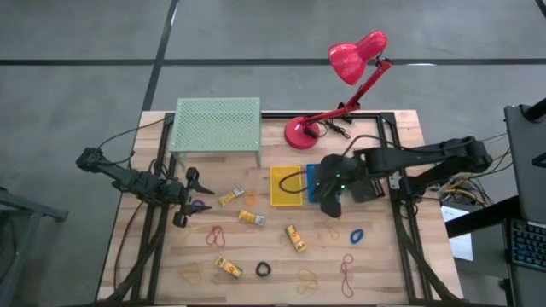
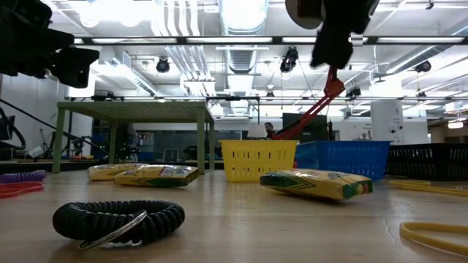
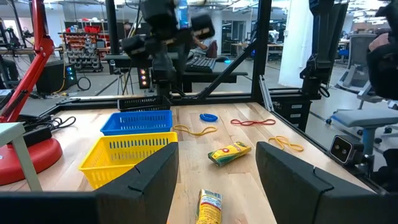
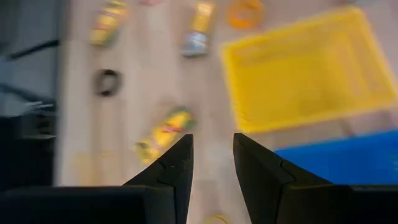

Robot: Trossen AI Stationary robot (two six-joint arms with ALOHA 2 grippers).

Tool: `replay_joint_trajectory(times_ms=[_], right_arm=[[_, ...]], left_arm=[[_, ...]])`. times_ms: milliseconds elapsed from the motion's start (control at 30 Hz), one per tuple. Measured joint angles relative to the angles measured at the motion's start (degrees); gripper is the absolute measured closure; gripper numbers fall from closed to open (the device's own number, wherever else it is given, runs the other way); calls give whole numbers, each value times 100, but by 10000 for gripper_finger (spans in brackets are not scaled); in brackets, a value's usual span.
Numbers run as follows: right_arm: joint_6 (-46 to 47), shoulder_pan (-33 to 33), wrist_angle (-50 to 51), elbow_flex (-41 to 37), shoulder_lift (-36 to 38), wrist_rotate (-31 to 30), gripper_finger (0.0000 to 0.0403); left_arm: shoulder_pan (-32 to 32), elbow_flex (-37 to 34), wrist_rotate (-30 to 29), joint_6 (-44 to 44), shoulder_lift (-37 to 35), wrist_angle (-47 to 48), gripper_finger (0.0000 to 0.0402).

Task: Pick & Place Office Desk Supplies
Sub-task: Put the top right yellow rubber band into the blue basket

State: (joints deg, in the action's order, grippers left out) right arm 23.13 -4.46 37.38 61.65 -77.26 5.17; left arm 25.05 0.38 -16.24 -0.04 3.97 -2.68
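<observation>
high view: right claw (image 1: 331, 207) hovers at blue basket (image 1: 314, 183) edge.

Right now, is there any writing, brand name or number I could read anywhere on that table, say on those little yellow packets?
None can be read.
Yellow packets: printed in green and red, print too blurred to read.
Same packets from the left wrist: markings too small.
Yellow basket, blue basket, red lamp, green mesh shelf: no lettering visible.
</observation>
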Motion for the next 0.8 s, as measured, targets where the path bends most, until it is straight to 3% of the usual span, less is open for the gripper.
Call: replay_joint_trajectory(times_ms=[333,800], right_arm=[[1808,-798,247,-9,-430,-1421,305],[4355,-1845,799,-172,-542,-1515,296]], left_arm=[[0,0,-1,0,0,0,183],[0,2,1,0,0,0,183]])
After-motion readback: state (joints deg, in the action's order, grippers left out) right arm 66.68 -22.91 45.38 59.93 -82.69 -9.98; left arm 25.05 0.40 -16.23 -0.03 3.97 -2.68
